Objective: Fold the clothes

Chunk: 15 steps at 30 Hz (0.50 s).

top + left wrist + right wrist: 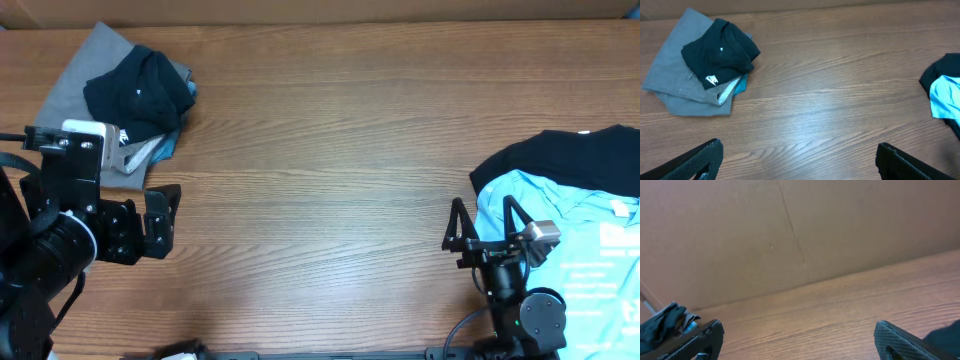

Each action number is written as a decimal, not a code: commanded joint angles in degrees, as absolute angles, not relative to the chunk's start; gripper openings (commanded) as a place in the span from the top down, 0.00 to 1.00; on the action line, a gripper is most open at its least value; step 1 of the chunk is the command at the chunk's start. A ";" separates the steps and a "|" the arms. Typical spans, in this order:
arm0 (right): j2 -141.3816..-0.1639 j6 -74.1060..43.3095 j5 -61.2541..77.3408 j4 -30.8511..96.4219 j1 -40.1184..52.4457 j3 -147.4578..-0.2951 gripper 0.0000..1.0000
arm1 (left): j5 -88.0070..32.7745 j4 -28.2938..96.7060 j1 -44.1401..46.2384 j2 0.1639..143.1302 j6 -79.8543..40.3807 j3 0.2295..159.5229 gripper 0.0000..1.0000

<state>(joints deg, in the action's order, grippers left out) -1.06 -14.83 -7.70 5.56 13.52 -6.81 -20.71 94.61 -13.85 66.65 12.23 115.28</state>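
A stack of folded clothes lies at the far left: a grey garment (78, 75) with a dark navy one (140, 90) on top and a bit of light blue under it. It also shows in the left wrist view (685, 85). An unfolded pile lies at the right: a light blue shirt (570, 225) over a dark navy shirt (570, 160). My left gripper (165, 220) is open and empty over bare wood, below the folded stack. My right gripper (487, 225) is open and empty at the left edge of the blue shirt.
The wooden table (330, 150) spans the view. A brown cardboard wall (790, 230) stands behind the table's far edge. The right pile's edge shows in the left wrist view (945, 95).
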 commanded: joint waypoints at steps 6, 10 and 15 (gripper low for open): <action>-0.16 -15.07 -6.35 3.88 13.54 -0.45 0.00 | -20.34 94.48 -13.47 66.63 13.13 115.13 0.00; -0.16 -15.05 -6.35 3.92 13.52 -0.45 0.00 | -20.34 94.50 -13.47 66.63 13.15 115.13 0.00; -0.16 -15.05 -6.35 3.92 13.52 -0.45 0.00 | -20.34 94.50 -13.47 66.63 13.13 115.13 0.00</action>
